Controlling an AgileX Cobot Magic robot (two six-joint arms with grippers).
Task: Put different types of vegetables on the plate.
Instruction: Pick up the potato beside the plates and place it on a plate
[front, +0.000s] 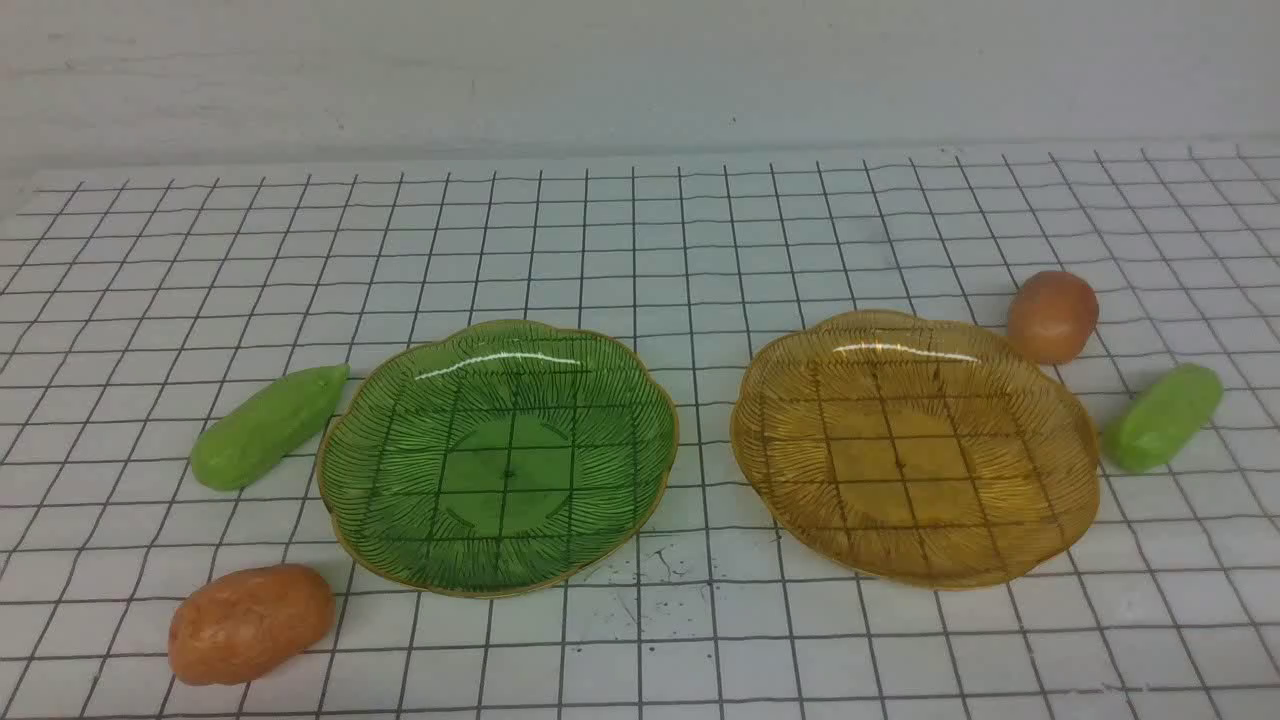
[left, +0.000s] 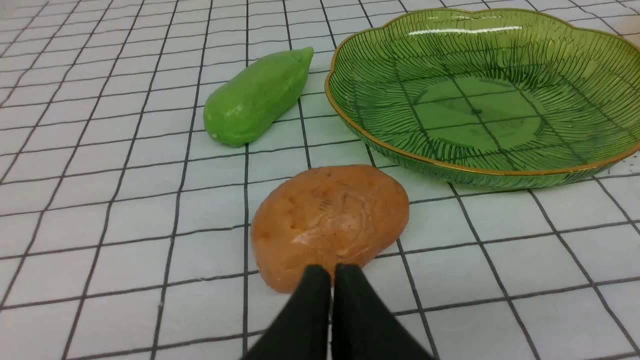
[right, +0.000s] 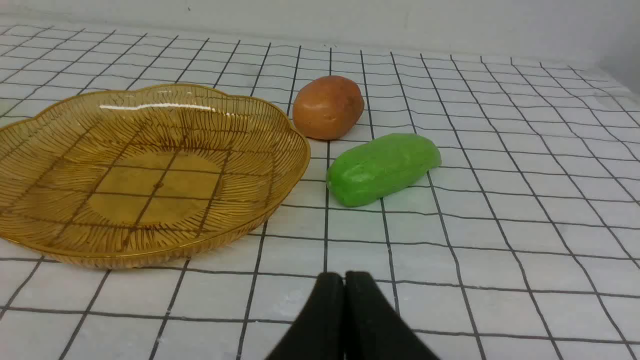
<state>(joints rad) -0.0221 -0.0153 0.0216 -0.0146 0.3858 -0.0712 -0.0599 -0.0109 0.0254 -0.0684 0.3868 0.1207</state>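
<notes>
White sheeting (front: 640, 250) ruled with a black grid is spread over the table. Two ribbed, scallop-edged glass dishes are set side by side on it: a green plate (front: 400, 480) and an amber plate (front: 1040, 480). A smooth left cucumber (front: 268, 427) and a dimpled left potato (front: 250, 623) are laid beside the green plate; a right cucumber (front: 1163, 417) and a rounder right potato (front: 1052, 316) are laid beside the amber one. The black fingers of the left gripper (left: 332, 272) and the right gripper (right: 344, 279) are pressed together, with nothing held.

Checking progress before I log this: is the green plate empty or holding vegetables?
Empty. The green plate shows only its ribbed glass; the nearest cucumber and potato lie on the table beside it.
</notes>
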